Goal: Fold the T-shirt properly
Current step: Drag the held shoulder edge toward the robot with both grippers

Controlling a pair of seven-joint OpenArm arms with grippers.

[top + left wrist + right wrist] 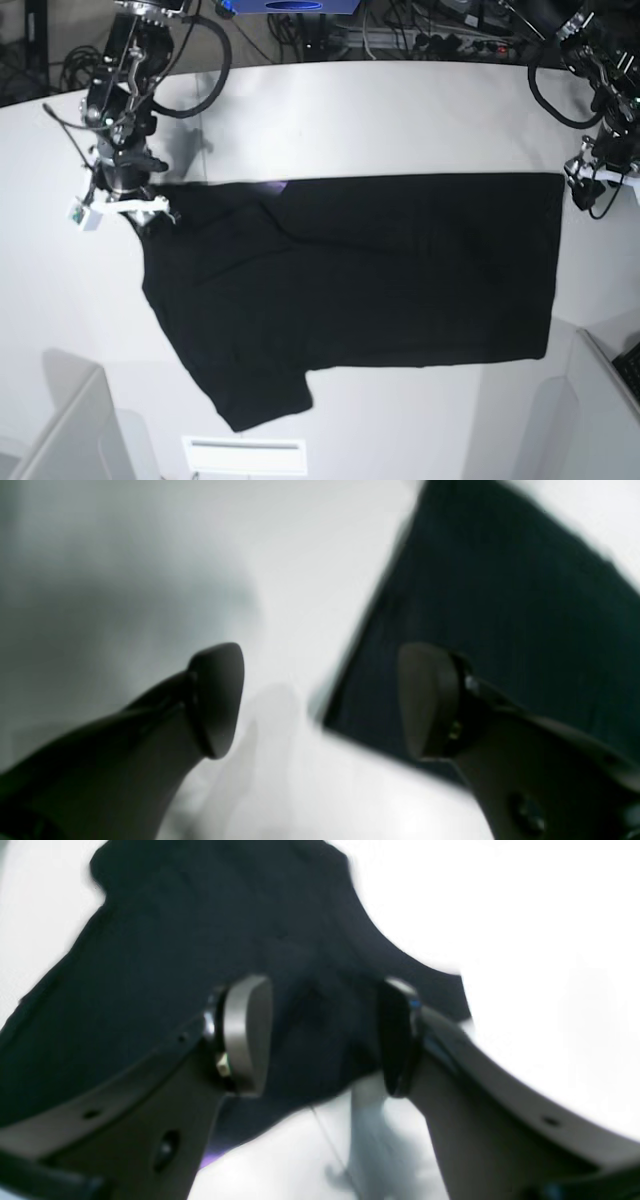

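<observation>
Two grippers are framing our work: at the base view's left, our right gripper (140,208) is hovering with jaws released over the large black cloth T-shirt (380,270), which is lying spread plain-side up on the white counter (400,120); our left gripper (592,182) is moving, jaws parted, empty, beside its far corner, likely after stretching it flat.
</observation>
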